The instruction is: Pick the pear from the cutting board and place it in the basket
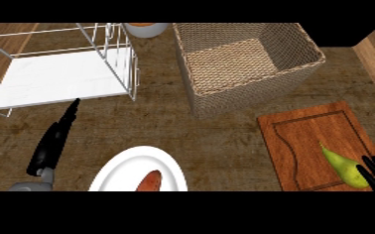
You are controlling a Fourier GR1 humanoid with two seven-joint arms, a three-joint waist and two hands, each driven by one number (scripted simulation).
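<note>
A yellow-green pear (342,164) lies on the wooden cutting board (307,134) at the lower right, its narrow end pointing up and left. Only the black fingers of my right hand (367,168) show at the right edge, touching or just beside the pear's wide end. Whether they curl round it is hidden by the frame's edge. The woven basket (293,82) stands above the board, at the upper middle, and nothing shows inside it. My left hand (53,141) rests open at the lower left, fingers straight and pointing up.
A white wire dish rack (73,74) fills the upper left. A white plate (121,171) with a reddish-orange food item (152,182) sits at the bottom middle. A white bowl's edge (147,28) shows behind the rack. Bare wooden counter lies between plate, basket and board.
</note>
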